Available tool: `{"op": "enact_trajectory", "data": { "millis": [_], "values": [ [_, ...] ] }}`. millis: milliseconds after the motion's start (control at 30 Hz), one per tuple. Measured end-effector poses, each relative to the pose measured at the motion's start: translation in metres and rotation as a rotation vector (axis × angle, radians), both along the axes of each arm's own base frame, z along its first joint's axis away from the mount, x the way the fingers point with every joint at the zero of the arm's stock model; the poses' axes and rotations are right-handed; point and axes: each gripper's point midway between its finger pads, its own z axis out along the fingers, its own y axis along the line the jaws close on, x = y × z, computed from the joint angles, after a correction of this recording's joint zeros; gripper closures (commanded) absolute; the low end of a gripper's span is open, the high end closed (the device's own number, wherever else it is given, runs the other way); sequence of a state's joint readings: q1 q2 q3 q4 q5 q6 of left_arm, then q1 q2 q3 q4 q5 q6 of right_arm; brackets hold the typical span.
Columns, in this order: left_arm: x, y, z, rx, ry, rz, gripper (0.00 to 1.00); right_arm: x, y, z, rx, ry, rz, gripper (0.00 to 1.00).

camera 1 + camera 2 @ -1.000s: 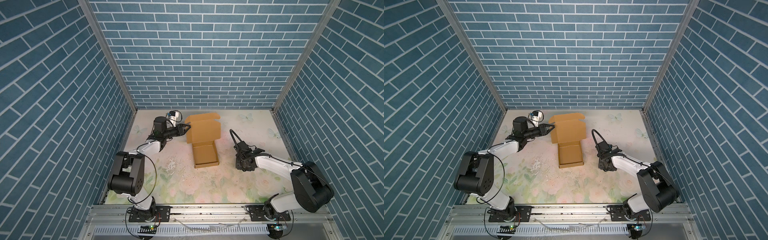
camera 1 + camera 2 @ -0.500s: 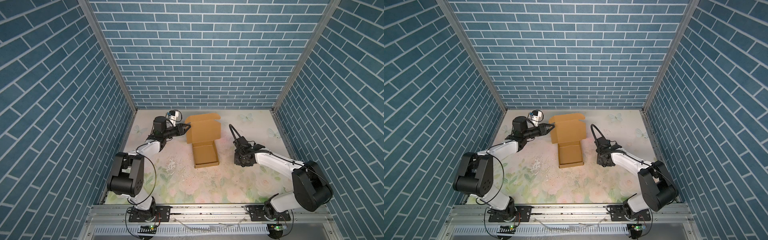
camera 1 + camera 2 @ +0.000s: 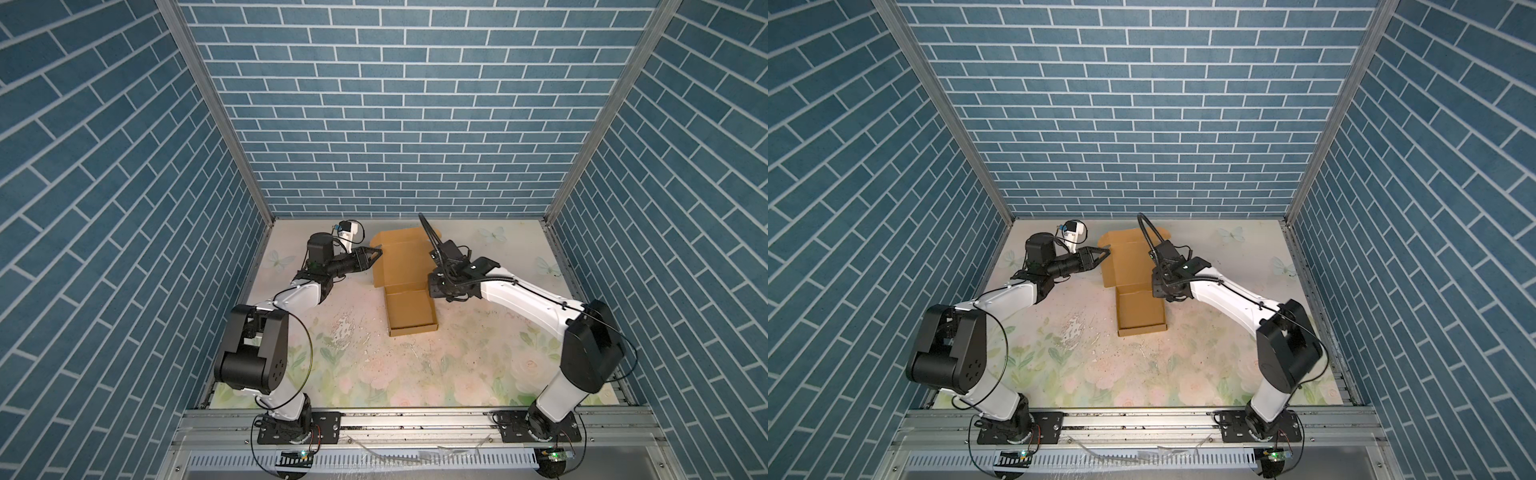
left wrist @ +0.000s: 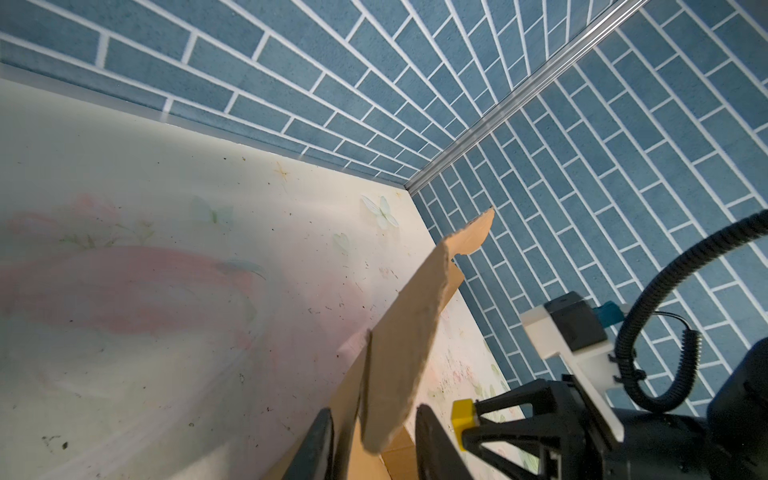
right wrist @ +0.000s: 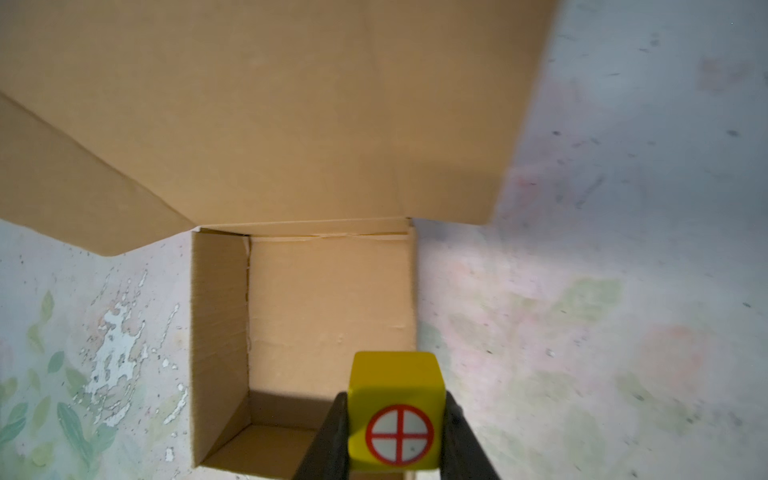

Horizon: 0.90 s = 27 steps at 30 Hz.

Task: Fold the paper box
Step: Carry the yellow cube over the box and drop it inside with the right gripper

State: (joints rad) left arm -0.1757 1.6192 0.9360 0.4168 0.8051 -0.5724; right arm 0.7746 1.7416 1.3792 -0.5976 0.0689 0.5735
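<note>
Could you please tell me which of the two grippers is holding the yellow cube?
The right gripper: the yellow cube sits between its fingers over the paper box, whereas the left gripper straddles only a cardboard flap.

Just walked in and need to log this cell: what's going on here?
The left gripper has a side flap of the paper box between its fingers; a firm grip is uncertain. The lid stands tilted up over the open tray. The right gripper hovers at the tray's right edge, a small yellow cube between its fingers. The lid is not yet shut.
</note>
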Motion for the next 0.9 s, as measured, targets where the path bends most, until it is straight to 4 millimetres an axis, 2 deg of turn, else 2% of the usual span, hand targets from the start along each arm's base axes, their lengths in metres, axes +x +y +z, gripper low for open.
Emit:
{"op": "enact_trajectory", "data": {
  "millis": [133,300,633,900],
  "values": [
    [0.0,-0.001,0.001,-0.001,-0.003,-0.001,0.65,-0.004,0.027,-0.026,-0.016,0.047,0.062,0.72],
    [0.0,-0.001,0.001,-0.004,-0.004,0.0,0.65,-0.005,0.038,-0.051,-0.044,0.095,0.094,0.72],
    [-0.001,-0.004,0.002,-0.003,-0.006,-0.007,0.65,-0.002,0.047,-0.054,-0.03,0.101,0.109,0.63],
    [-0.002,-0.005,0.001,-0.002,-0.006,-0.01,0.65,-0.004,0.043,-0.054,-0.03,0.099,0.108,0.57]
  ]
}}
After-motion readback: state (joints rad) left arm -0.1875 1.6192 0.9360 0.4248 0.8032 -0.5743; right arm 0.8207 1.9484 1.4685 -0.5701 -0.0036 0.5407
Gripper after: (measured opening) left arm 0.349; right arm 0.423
